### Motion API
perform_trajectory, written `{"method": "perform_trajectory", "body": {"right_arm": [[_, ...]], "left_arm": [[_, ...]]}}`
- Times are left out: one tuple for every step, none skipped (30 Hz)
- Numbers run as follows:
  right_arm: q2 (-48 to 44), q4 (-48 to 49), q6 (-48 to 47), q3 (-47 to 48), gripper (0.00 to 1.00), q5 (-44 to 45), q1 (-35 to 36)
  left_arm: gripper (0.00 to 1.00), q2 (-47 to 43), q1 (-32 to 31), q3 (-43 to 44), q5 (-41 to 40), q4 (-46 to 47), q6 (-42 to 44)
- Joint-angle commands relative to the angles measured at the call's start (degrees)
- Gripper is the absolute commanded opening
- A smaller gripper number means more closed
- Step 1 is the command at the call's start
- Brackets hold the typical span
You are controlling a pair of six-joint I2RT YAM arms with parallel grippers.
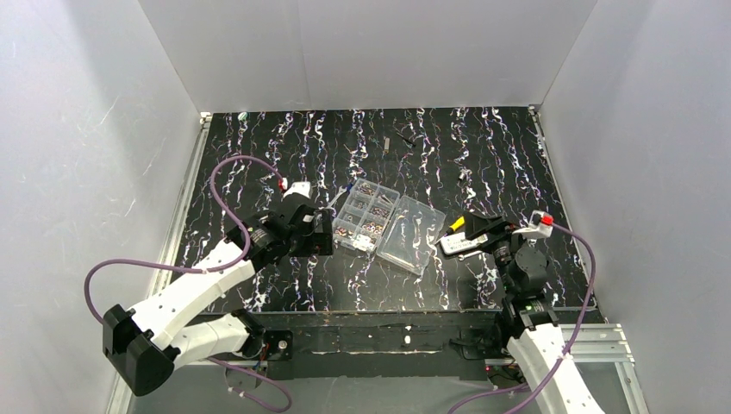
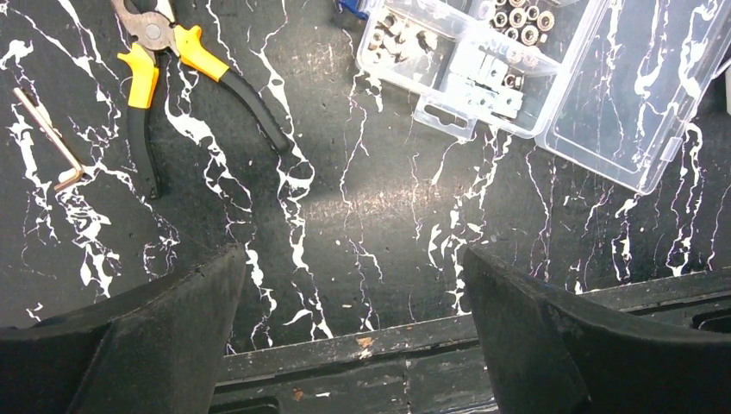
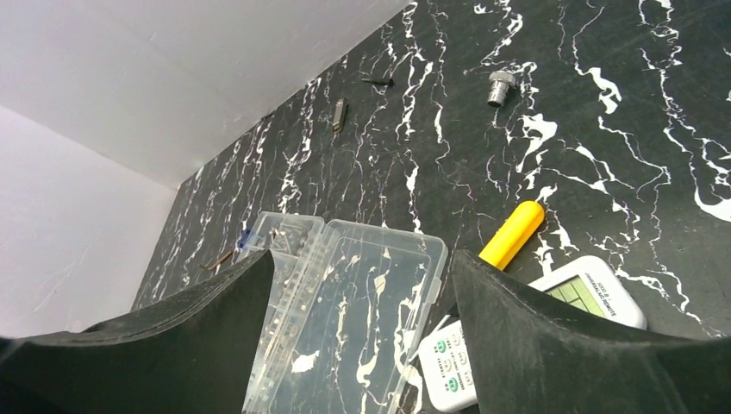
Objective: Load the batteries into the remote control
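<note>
The white remote control lies on the black marbled table just right of the clear organiser box. In the right wrist view its end with green buttons shows between my fingers, and a white end with a small screen shows past the right finger. My right gripper is open and empty, hovering over the remote and the box lid; it also shows in the top view. My left gripper is open and empty above bare table near the front edge, left of the box. I can pick out no batteries.
A yellow screwdriver handle lies beside the remote. Yellow-handled pliers and an Allen key lie left of the organiser box. A metal nut and small bits lie further back. White walls enclose the table.
</note>
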Motion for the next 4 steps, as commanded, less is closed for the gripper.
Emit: {"method": "perform_trajectory", "body": {"right_arm": [[0.8, 1.5, 1.1, 0.9, 0.85, 2.9, -0.3], [1.3, 1.2, 1.1, 1.3, 0.85, 2.9, -0.3], [1.9, 0.9, 1.2, 1.7, 0.85, 2.8, -0.3], [2.4, 0.7, 1.2, 2.0, 0.85, 2.6, -0.3]], "left_arm": [[0.98, -0.7, 0.0, -0.4, -1.8, -2.1, 1.3], [0.98, -0.5, 0.1, -0.3, -1.9, -2.3, 1.4], [0.98, -0.3, 0.0, -0.1, -2.1, -2.4, 1.4], [0.98, -0.4, 0.1, 0.1, -2.5, -2.4, 1.2]]}}
